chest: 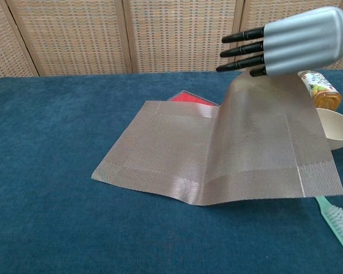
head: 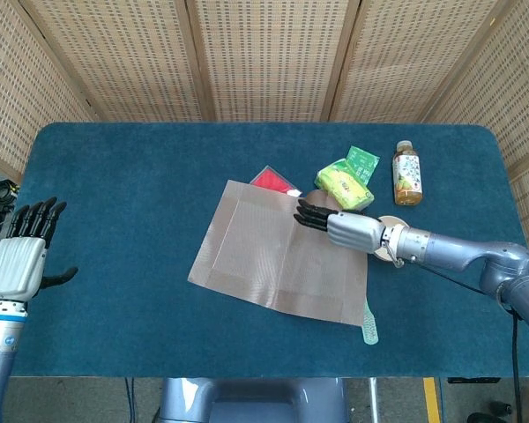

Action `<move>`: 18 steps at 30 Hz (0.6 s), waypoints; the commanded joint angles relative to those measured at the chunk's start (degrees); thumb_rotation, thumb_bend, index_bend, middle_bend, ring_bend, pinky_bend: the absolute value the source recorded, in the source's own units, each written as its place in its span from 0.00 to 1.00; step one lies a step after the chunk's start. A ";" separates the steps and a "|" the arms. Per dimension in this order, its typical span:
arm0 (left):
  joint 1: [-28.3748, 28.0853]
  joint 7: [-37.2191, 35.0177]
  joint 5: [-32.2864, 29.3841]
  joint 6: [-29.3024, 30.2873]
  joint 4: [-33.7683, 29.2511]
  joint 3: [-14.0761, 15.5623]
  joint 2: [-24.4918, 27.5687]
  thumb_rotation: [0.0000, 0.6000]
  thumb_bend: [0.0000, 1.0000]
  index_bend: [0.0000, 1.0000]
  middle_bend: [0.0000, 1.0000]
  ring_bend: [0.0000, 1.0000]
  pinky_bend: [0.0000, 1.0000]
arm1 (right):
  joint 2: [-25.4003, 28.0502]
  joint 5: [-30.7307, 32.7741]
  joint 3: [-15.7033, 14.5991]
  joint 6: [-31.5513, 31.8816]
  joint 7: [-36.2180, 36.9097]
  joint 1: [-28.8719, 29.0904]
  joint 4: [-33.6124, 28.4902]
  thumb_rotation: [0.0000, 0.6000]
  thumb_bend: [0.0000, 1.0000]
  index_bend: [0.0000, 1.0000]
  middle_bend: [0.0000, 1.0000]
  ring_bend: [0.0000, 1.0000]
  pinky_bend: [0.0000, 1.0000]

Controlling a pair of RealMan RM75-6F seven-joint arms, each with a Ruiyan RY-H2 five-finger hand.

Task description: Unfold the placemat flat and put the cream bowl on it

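The tan woven placemat (head: pixel 264 256) lies mostly spread on the blue table (head: pixel 123 194). Its right part is lifted off the cloth and slopes up to my right hand (chest: pixel 294 40) in the chest view. My right hand (head: pixel 339 226) holds the mat's raised far edge, fingers pointing left. The cream bowl (chest: pixel 340 127) stands right of the mat, partly behind the hanging mat (chest: pixel 257 137); in the head view my right forearm crosses over the bowl (head: pixel 394 220). My left hand (head: pixel 19 257) hovers off the table's left edge, fingers spread, holding nothing.
A red card (head: pixel 267 179) peeks out behind the mat's far edge. A yellow-green packet (head: pixel 344 187), a green sachet (head: pixel 363 162) and a juice bottle (head: pixel 406 173) stand at the back right. A mint brush (chest: pixel 336 219) lies near the mat's front right corner.
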 commanded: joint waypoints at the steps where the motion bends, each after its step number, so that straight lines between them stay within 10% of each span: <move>1: -0.22 0.53 -0.10 -0.37 0.21 0.15 -0.32 1.00 0.00 0.00 0.00 0.00 0.00 | -1.48 7.01 4.11 2.56 -1.68 -3.17 0.50 1.00 0.02 0.00 0.00 0.00 0.00; 8: -1.03 1.08 0.81 -1.44 1.30 0.62 -1.31 1.00 0.00 0.00 0.00 0.00 0.00 | 1.80 23.67 11.19 9.79 1.18 -13.88 -9.98 1.00 0.00 0.00 0.00 0.00 0.00; 18: -6.58 -2.20 7.35 -7.92 9.87 1.54 -4.76 1.00 0.00 0.00 0.00 0.00 0.00 | 6.72 39.11 11.49 17.09 11.59 -29.98 -29.95 1.00 0.00 0.00 0.00 0.00 0.00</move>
